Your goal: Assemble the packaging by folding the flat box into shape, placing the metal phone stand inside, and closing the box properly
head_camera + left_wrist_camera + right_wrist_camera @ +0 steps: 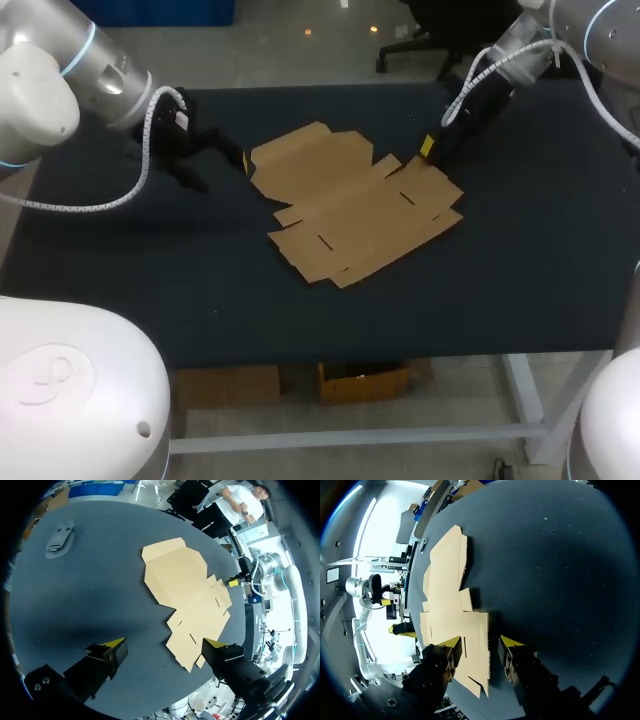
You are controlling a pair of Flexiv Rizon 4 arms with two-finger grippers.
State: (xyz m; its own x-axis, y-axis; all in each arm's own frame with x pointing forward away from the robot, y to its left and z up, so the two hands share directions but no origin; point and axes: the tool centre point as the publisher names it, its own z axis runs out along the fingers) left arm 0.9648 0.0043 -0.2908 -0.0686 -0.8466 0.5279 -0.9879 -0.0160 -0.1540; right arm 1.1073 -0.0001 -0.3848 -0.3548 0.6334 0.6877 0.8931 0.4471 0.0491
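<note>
Hanging open, the right gripper is hovering over one edge of the flat box, which is lying unfolded on the surface. The left gripper is hovering open beside its opposite end, with the metal phone stand lying well apart.

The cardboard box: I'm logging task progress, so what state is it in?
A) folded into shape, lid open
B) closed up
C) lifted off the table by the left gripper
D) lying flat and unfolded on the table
D: the cardboard box lies flat on the table with all its flaps spread out, none folded up.
</note>
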